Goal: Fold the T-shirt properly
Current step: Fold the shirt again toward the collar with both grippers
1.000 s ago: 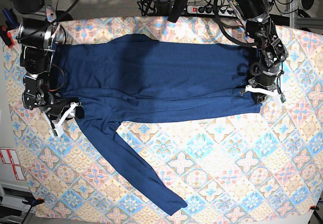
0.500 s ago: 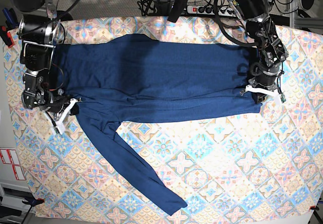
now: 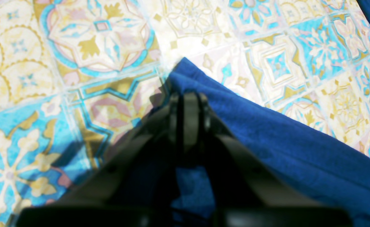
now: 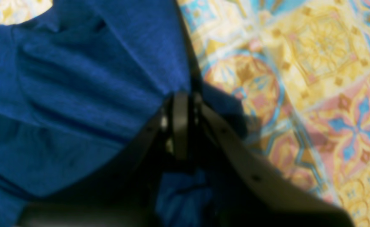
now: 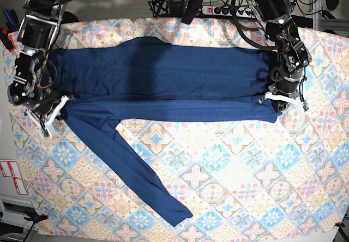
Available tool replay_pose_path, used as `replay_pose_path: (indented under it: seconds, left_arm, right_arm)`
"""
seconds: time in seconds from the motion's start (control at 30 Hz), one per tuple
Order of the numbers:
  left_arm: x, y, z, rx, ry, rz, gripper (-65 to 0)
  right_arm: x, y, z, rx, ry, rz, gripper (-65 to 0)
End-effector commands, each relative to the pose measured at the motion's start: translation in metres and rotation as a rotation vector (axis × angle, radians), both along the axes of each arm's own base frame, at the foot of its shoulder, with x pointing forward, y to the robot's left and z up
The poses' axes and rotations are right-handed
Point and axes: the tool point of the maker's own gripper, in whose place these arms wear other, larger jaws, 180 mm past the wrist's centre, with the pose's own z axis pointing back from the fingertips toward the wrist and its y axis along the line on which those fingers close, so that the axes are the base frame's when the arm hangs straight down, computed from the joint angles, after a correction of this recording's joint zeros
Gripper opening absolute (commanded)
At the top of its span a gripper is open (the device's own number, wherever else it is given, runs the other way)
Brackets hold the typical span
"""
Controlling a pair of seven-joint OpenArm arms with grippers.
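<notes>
The dark navy T-shirt (image 5: 163, 78) lies stretched across the patterned table, one long sleeve (image 5: 131, 171) trailing toward the front. My left gripper (image 5: 277, 104) is at the base view's right, shut on the T-shirt's lower corner (image 3: 188, 82); its jaws pinch the fabric (image 3: 267, 126) in the left wrist view. My right gripper (image 5: 54, 111) is at the base view's left, shut on the T-shirt's edge by the shoulder (image 4: 178, 91), where folds of cloth (image 4: 77, 94) bunch beside the closed jaws.
A patterned tile cloth (image 5: 245, 187) covers the table. Cables and a power strip (image 5: 229, 10) lie beyond the far edge. Red-and-white labels (image 5: 11, 176) sit off the left side.
My right gripper has shut on the T-shirt's left edge and pulled it leftward; the garment is now stretched tauter and the sleeve has shifted left. The left gripper has stayed put.
</notes>
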Motion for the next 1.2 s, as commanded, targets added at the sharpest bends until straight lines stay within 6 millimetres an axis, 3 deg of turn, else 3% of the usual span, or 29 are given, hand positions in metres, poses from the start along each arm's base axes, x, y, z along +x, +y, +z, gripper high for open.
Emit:
replay_pose_path:
  seconds: [0.0,0.3,0.57,0.8,0.97,1.07,1.17]
  left_arm:
    - [0.008,0.006,0.014,0.020,-0.051,0.004,-65.0]
    - [0.001,0.006,0.013,0.032,-0.046,-0.028,-65.0]
    - [-0.016,0.011,0.020,0.076,-0.042,-0.036,-65.0]
    - [-0.025,0.012,0.047,0.074,-0.115,-0.030,-65.0]
    - [-0.031,0.011,0.044,0.061,-0.108,-0.027,-65.0]
    - [-0.031,0.011,0.043,0.062,-0.104,-0.027,-65.0]
    - [-0.036,0.011,0.039,0.061,-0.090,-0.028,-65.0]
  right_arm:
    - [0.010,-0.010,0.021,-0.022,-0.066,-0.006,-64.4]
    - [-0.024,-0.020,0.034,-0.002,-0.060,-0.088,-64.5]
    - [-0.034,-0.011,0.031,0.034,-0.038,-0.078,-64.5]
    - [-0.034,-0.001,0.026,0.060,-0.035,-0.079,-64.5]
    - [-0.037,0.000,0.024,0.061,-0.027,-0.078,-64.5]
    - [-0.054,0.000,0.012,0.060,0.015,-0.079,-64.5]
    - [-0.057,0.000,0.012,0.053,0.016,-0.074,-64.5]
